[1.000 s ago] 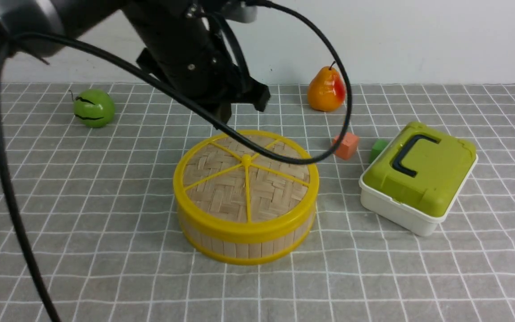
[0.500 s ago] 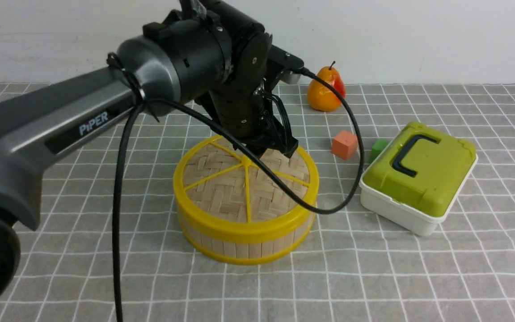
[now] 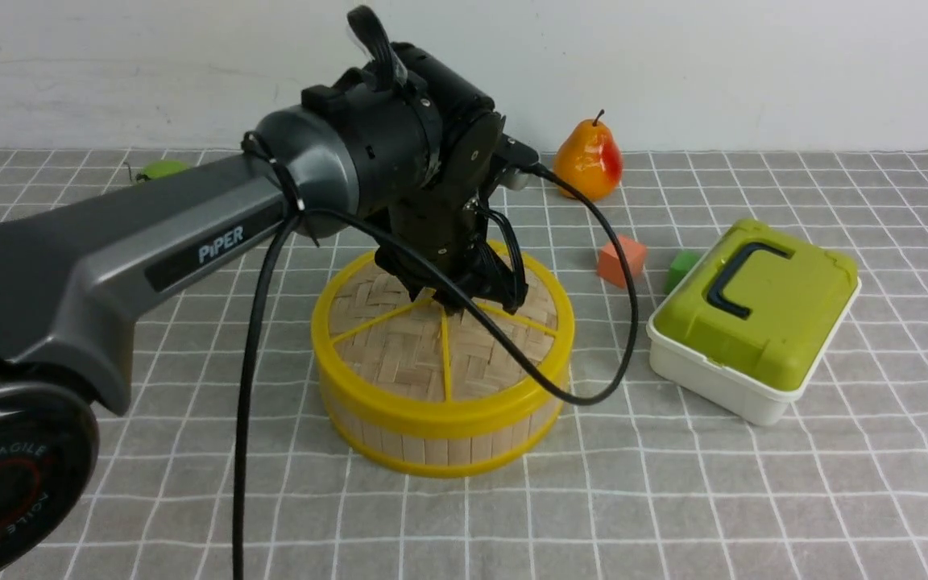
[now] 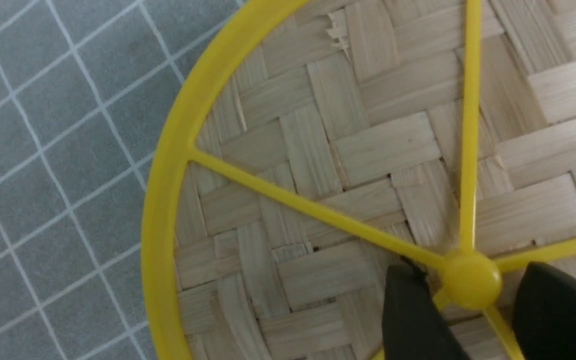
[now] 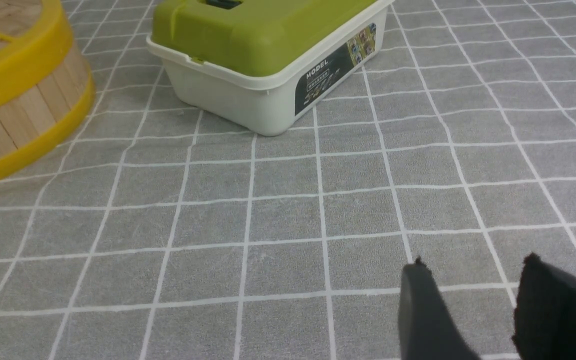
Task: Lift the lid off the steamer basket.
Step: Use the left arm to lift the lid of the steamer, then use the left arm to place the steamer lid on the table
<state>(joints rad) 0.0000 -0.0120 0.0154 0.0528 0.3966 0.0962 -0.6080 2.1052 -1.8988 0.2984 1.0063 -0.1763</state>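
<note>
One lid, one basket, one open claw

One left gripper [image 4: 468, 300], jaws parted around the yellow hub [image 4: 470, 280], no grip evident. One lid [image 3: 445, 354] sat on one steamer basket [image 3: 448, 449], centre frame. One green-topped box [image 3: 754, 314], right; bare grid cloth [image 3: 714, 499] ran along the lower right. The left gripper was lower over the lid than half a second earlier.

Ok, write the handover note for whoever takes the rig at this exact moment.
Left gripper: open, fingertips either side of the lid's hub, no clear grip yet.
Right gripper: open, nothing between its fingers.
Lid: on the steamer basket, left of the green-topped box.
Done: left arm placed over the hub.
Left: close on the hub, lift the lid off, set it down.
</note>
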